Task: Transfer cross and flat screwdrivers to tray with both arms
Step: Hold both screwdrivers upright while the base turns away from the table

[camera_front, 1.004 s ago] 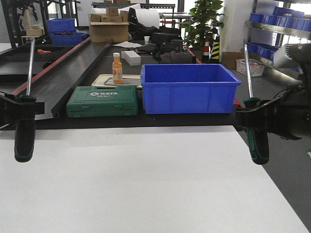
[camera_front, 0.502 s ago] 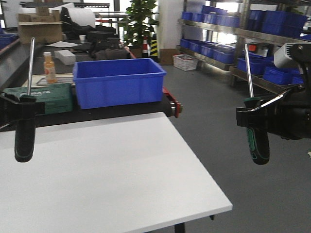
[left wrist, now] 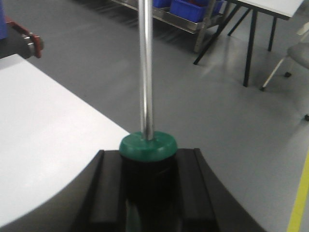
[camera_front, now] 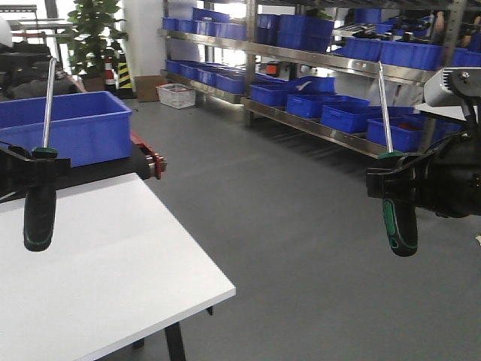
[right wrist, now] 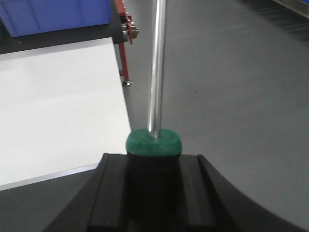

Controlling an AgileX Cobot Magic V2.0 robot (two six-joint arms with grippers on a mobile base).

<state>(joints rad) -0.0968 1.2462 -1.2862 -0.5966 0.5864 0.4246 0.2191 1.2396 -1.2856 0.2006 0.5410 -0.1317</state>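
The left jaws are clamped on the left screwdriver [camera_front: 39, 218], gripping the top of its dark handle just under the green collar [left wrist: 148, 145], so that the handle hangs down below the black pads and the bare steel shaft [left wrist: 146, 72] stands straight up. The right jaws are closed in the same way on the right screwdriver [camera_front: 400, 226], its green collar [right wrist: 154, 141] sitting flush against the top of the pads and its shaft [right wrist: 157, 63] upright too (neither tip shows clearly enough to say which one is the cross and which the flat). Both tools are held in the air at about the same height, well apart, one at each side of the front view. The left one hangs over the white worktop [camera_front: 98, 263], clear of its surface; the right one hangs past the worktop's corner, over the grey floor [camera_front: 301, 248], with the black body of the right arm [camera_front: 443, 180] behind it. Beyond the far edge of the worktop stands a blue bin [camera_front: 75, 124] on a dark bench with a red-painted end [camera_front: 150, 162]. Further back a potted plant [camera_front: 94, 34] stands by the wall, and long metal shelving [camera_front: 323, 83] loaded with blue crates runs along the right side of the room.
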